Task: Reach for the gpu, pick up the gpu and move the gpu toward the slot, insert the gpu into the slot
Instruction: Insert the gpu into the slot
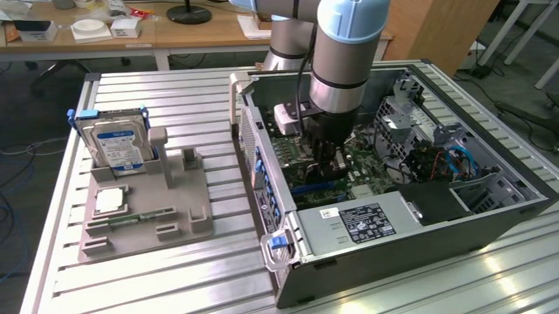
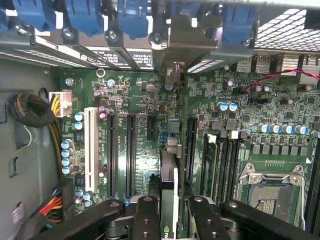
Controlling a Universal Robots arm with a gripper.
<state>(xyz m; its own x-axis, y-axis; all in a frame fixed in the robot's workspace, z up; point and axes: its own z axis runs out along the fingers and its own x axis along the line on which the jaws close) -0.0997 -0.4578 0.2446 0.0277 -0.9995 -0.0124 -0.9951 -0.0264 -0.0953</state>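
Claw pinching the gpu edge-on, low centre of the wrist view; card upright over the motherboard, inside the open computer case at the exterior view's centre.

a ribbed metal table carries everything. a grey holder tray lies on it toward the exterior view's left. an open computer case sits beside it.

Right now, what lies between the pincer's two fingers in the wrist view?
In the wrist view, the gpu stands edge-on between the pincer fingers, clamped, its bracket end near the case's rear slots above the motherboard.
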